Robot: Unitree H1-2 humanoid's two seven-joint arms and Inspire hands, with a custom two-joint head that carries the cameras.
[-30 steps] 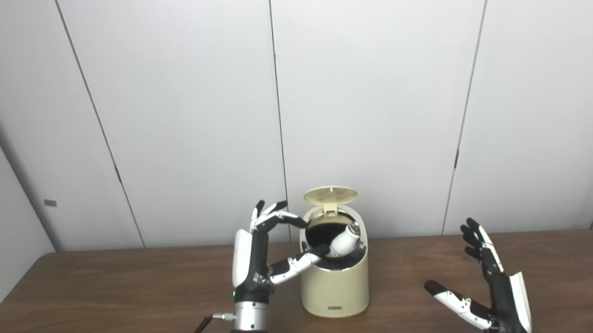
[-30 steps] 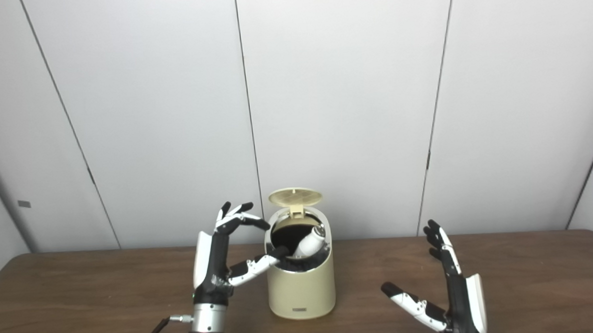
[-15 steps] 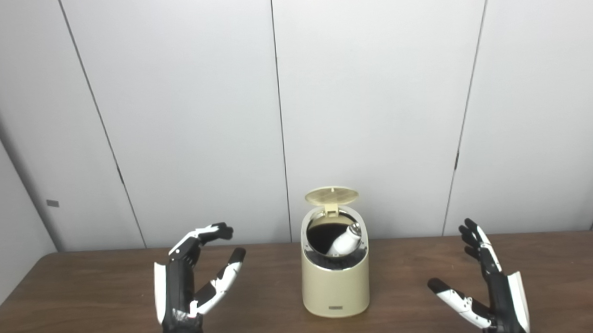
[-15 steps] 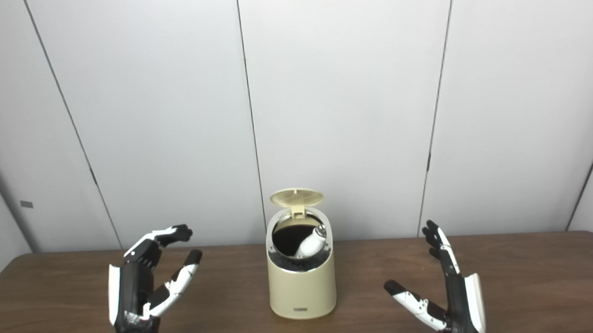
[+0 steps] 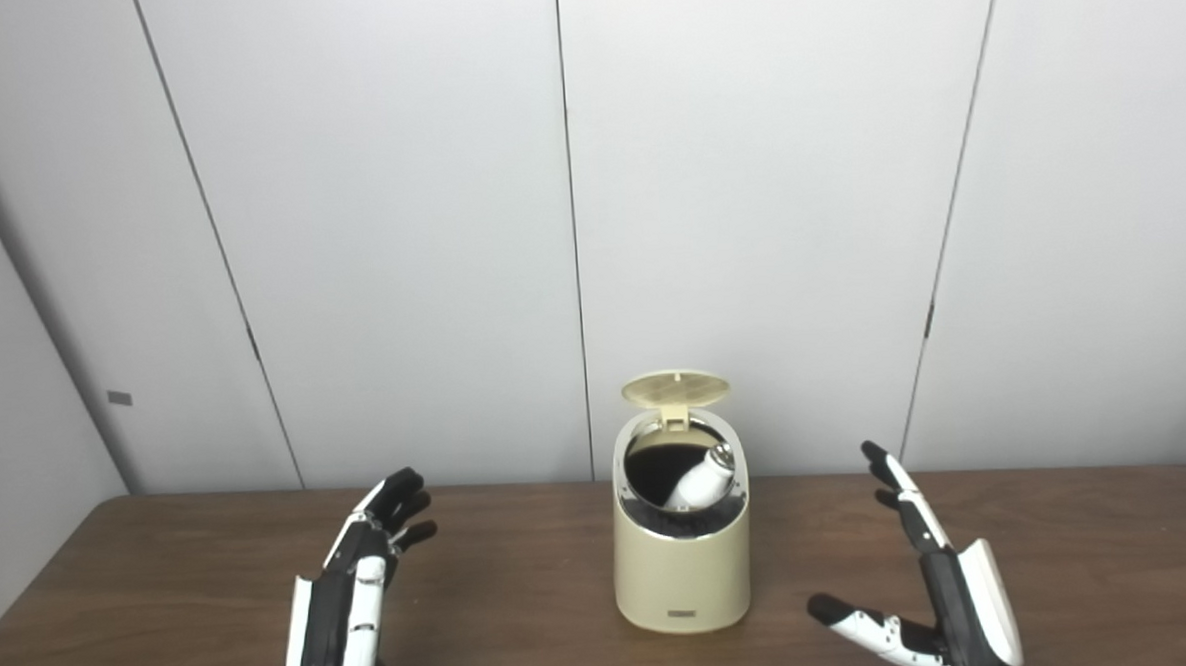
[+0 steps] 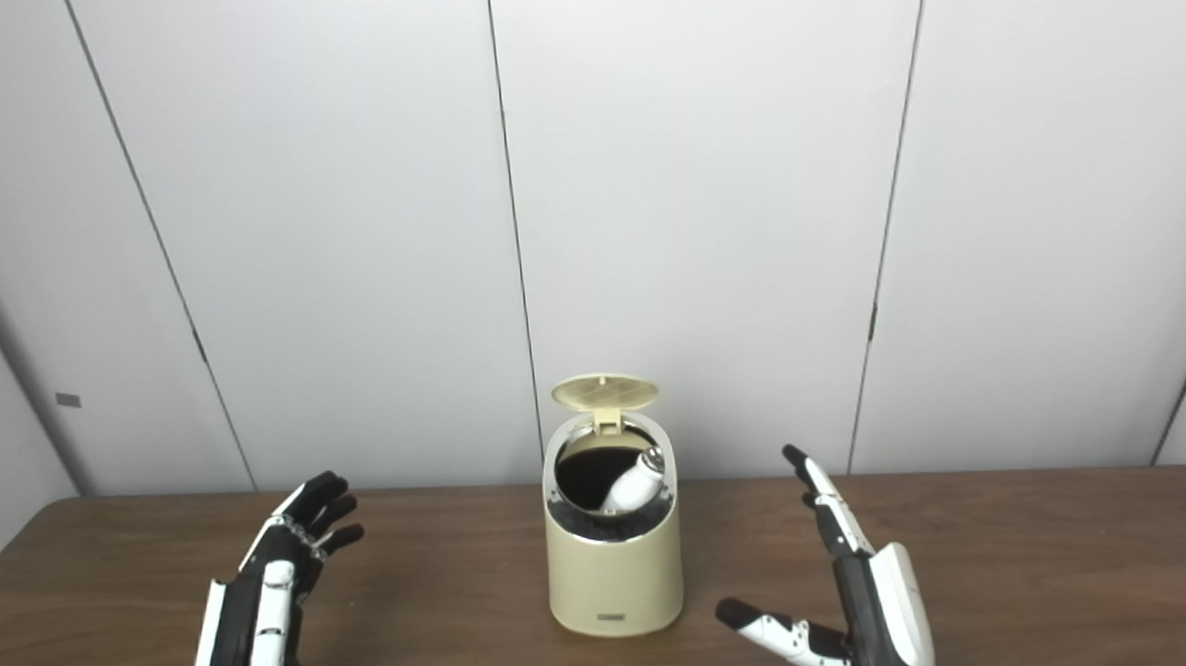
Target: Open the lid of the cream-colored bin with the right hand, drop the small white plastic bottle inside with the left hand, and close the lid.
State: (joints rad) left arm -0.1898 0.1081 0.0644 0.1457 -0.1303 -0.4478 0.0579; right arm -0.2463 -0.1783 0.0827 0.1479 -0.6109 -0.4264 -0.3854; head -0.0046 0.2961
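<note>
Resting near us, our left hand has pulled back from the bin, fingers spread and empty like our right hand. Farther off, the bottle leans inside; the lid awaits closing.

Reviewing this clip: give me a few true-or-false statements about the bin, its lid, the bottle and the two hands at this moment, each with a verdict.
1. The lid of the cream-colored bin is raised. True.
2. The small white plastic bottle lies on the table beside the bin. False: it rests tilted in the bin's opening, leaning on the rim.
3. The left robot hand grips the bottle. False: it is open and holds nothing, out to the bin's left.
4. The right robot hand is open and apart from the bin. True.
5. The right robot hand presses on the lid. False: it touches nothing.
</note>
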